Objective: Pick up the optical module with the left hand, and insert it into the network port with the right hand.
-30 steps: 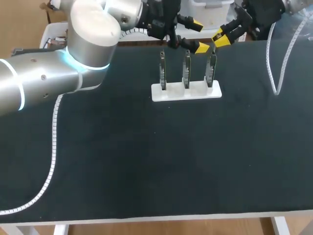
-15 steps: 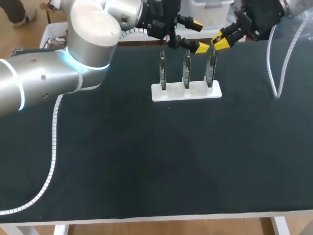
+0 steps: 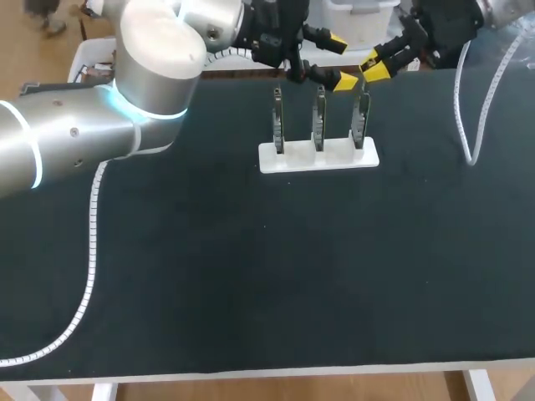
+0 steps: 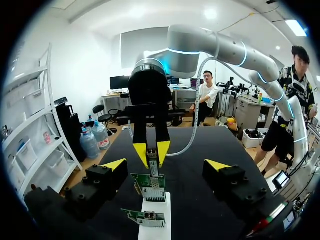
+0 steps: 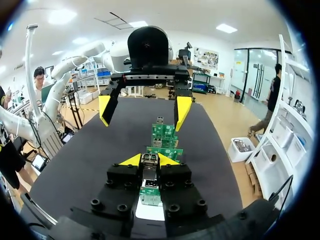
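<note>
Broad black table [image 3: 251, 276], bearing a white slotted holder [image 3: 318, 157] with three upright green circuit boards [image 3: 318, 117]. Near them, splayed wide and gripping nothing, the left gripper [image 3: 339, 60]. Clamped on the slim silver optical module [image 5: 150, 175], the right gripper [image 5: 150, 160], holding it just above the end green board [image 5: 150, 196] nearest that arm. Risks jamming or bending that board if lowered off-line from its port; risks clipping the neighbouring left gripper. No legible brand, label or writing anywhere.
</note>
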Motion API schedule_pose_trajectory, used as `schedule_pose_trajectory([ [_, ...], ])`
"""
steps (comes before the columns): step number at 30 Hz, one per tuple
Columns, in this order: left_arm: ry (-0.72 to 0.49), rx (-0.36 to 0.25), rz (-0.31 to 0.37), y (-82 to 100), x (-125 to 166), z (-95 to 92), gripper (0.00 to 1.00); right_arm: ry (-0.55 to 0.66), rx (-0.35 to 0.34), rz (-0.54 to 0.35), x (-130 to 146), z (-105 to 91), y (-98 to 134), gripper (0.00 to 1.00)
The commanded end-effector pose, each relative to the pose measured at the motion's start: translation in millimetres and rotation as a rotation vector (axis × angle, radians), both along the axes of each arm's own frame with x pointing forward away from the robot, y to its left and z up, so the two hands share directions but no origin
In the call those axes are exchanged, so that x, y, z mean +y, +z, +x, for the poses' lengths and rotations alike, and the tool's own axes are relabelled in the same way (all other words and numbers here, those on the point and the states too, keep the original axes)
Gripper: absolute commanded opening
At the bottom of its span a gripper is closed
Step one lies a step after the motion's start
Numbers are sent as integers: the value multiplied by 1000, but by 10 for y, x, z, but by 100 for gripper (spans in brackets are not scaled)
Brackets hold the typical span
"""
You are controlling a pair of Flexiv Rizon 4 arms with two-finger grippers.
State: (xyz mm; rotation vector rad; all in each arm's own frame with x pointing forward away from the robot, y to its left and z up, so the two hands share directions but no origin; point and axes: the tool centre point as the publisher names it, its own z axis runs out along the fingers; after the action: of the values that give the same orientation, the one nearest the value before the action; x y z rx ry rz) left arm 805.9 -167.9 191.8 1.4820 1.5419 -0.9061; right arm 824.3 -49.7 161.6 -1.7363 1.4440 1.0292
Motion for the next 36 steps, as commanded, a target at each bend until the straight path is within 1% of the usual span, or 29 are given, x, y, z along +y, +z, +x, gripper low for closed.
schedule_pose_trajectory([
  [1,1,-1,1,-2,1,-1,100,90,50,-12,12,105,-1,0],
  [7,1,-1,1,-2,1,-1,100,83,63,-16,-9,101,-44,0],
  [22,1,-1,1,-2,1,-1,100,79,67,-15,-35,119,-54,0],
  [32,1,-1,1,-2,1,-1,100,82,60,-8,-45,119,-27,0],
  [36,1,-1,1,-2,1,-1,100,88,53,-3,-37,91,8,0],
])
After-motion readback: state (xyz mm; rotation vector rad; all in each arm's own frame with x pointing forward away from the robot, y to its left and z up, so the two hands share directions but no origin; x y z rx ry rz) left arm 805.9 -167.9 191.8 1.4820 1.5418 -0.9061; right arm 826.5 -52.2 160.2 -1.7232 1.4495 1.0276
